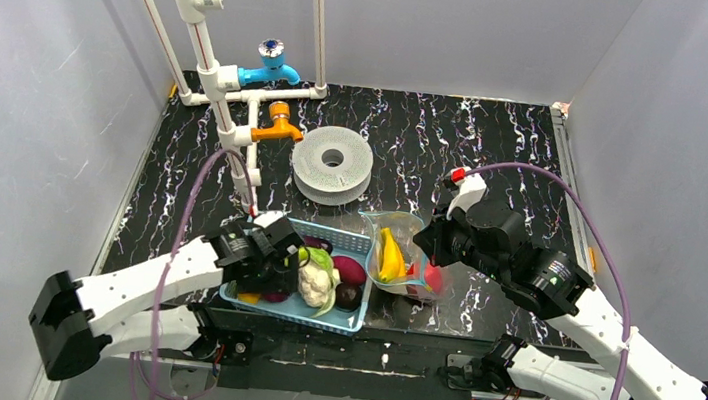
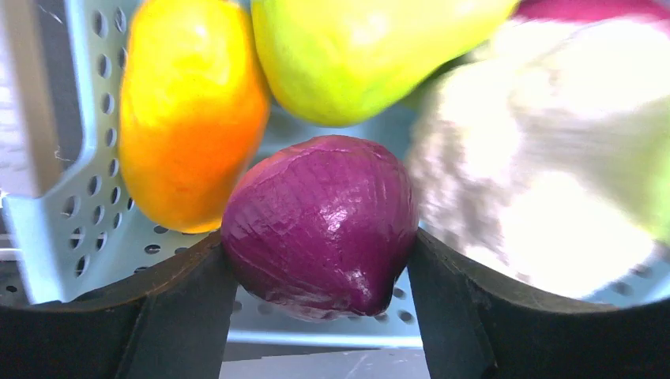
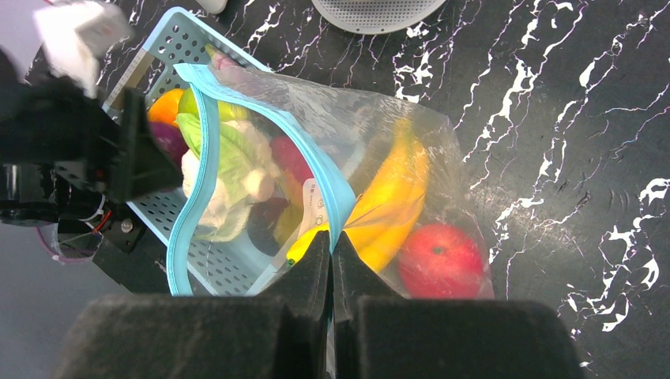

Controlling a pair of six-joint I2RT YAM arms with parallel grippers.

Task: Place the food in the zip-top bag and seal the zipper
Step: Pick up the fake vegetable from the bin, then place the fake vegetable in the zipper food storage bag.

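The clear crinkly bag (image 3: 379,150) stands open beside the basket, its teal-blue zipper strip (image 3: 207,150) gaping in a wide loop. Inside lie yellow bananas (image 3: 399,197) and a red apple (image 3: 439,260). In the basket sit a purple onion-like piece (image 2: 320,225), an orange piece (image 2: 190,110), a green piece (image 2: 355,51) and a white cauliflower (image 1: 317,278).

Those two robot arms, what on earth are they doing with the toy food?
They are bagging it. The right claw pinches the zip-top bag by its rim, mouth open, with bananas and a red apple inside. The left claw reaches into the blue basket, its fingers either side of a purple onion.
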